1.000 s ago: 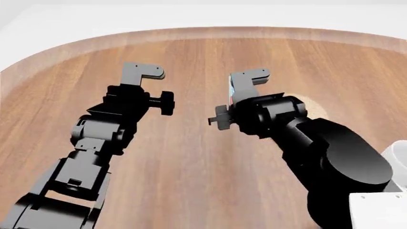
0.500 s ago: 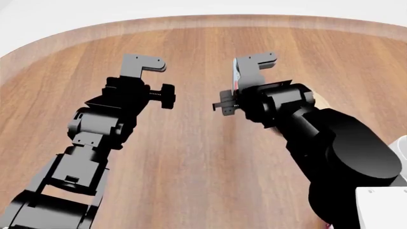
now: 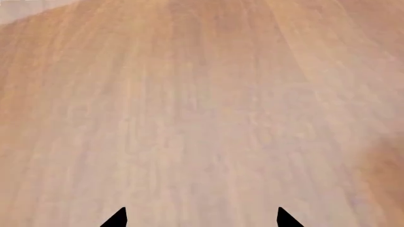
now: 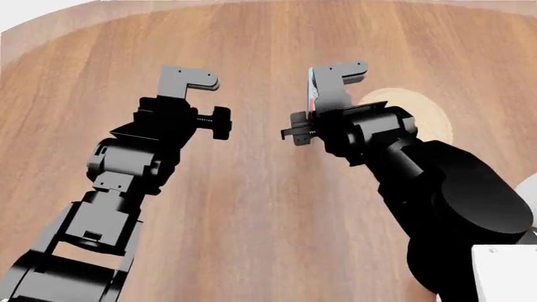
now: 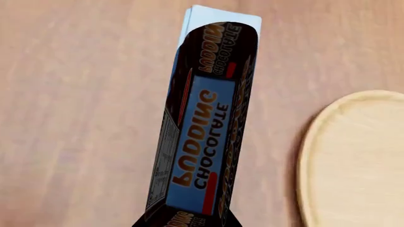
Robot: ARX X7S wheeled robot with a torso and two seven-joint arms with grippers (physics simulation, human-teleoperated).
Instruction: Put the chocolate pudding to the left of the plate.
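Chocolate pudding (image 5: pixel 205 127) is sitting clamped edge-on in the right gripper (image 4: pixel 329 94) above the table (image 4: pixel 251 207), the plate (image 4: pixel 419 116) lying just right of that gripper, while the left gripper (image 4: pixel 191 85) is hanging spread and empty.

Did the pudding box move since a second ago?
Cannot tell. The chocolate pudding stays in the right gripper, but the head camera tilted too; the plate was partly hidden before, so it compares poorly.
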